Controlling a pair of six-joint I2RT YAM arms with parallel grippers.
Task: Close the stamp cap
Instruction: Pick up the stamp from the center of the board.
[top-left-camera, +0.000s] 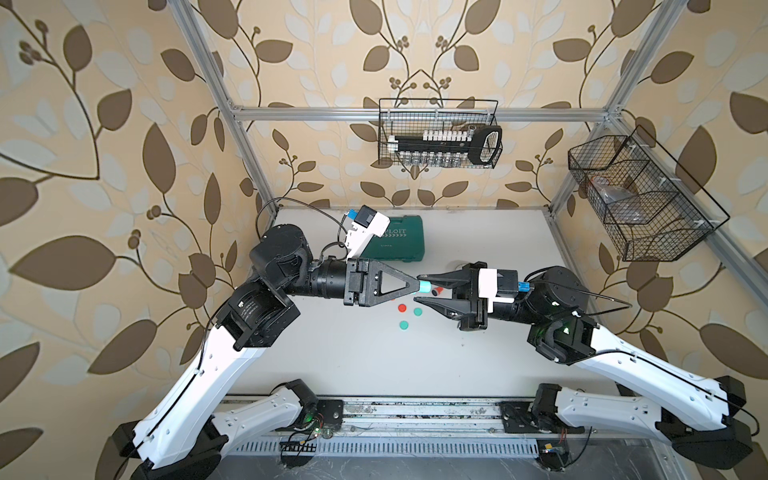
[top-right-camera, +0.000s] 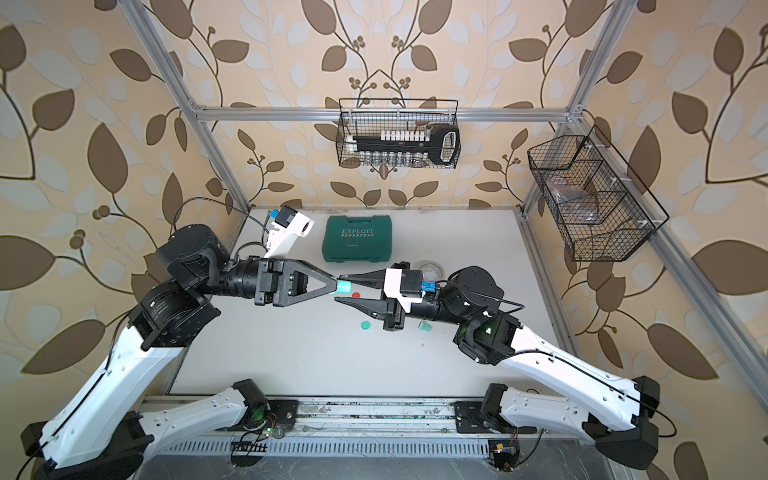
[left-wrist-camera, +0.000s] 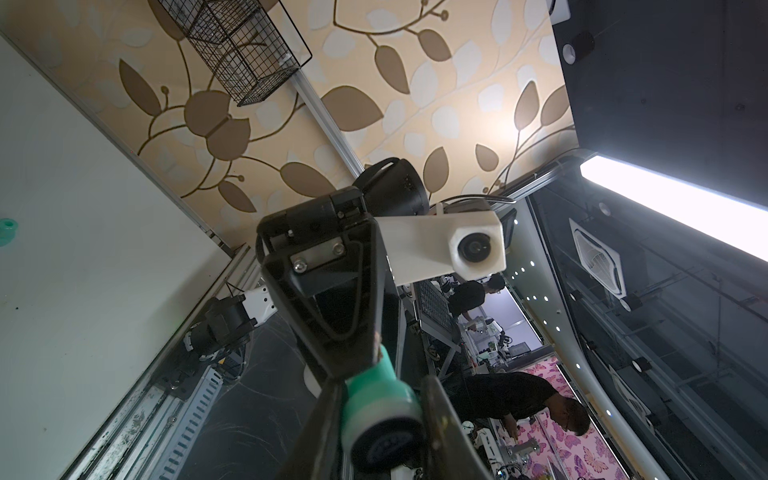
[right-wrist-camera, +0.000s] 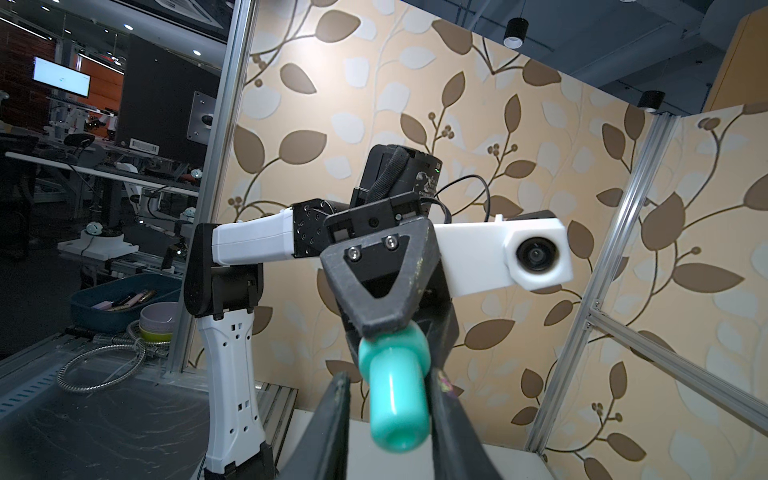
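two grippers faced tip to tip above the table (top-left-camera: 353, 365): the left gripper (top-left-camera: 417, 287) clamped the teal stamp (top-left-camera: 425, 286) by its wide end, long axis level, handle pointing between the right gripper's (right-wrist-camera: 388, 380) parted, unclosed jaws.

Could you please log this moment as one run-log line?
left tool: shut on stamp | right tool: open around stamp | stamp: in air | teal cap: on table
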